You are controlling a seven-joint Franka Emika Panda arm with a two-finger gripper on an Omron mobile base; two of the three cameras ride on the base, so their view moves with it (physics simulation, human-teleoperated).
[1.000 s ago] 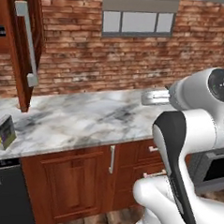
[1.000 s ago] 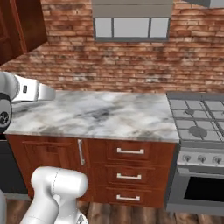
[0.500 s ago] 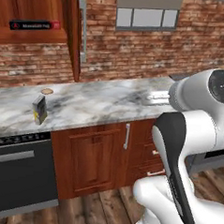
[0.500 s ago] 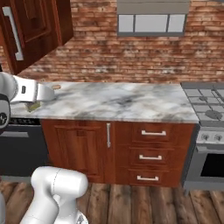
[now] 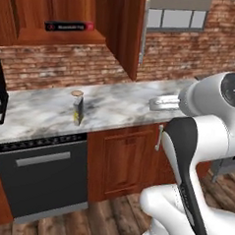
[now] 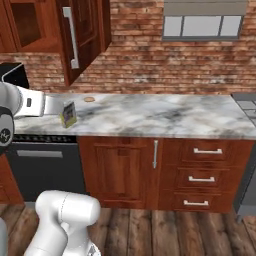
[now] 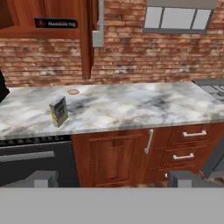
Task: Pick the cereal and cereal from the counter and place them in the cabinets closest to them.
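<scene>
cabinet [image 7: 26,26]: open, black-and-red box [image 7: 56,23] on shelf | cereal [image 7: 58,111]: 1 on counter [image 7: 131,107], ahead-left of gripper [image 7: 113,178] | fingers apart, empty, arm level

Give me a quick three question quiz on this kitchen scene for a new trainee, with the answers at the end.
1. True or false: the cereal box lies flat on the counter.
2. Multiple choice: the long black-and-red box is (A) on the counter, (B) on the open cabinet's shelf, (C) on the floor.
3. Fill in: the end effector is ____ and holds nothing.

Key: 1 false, it stands upright, near the counter's front edge. 2 B. 3 open.
</scene>
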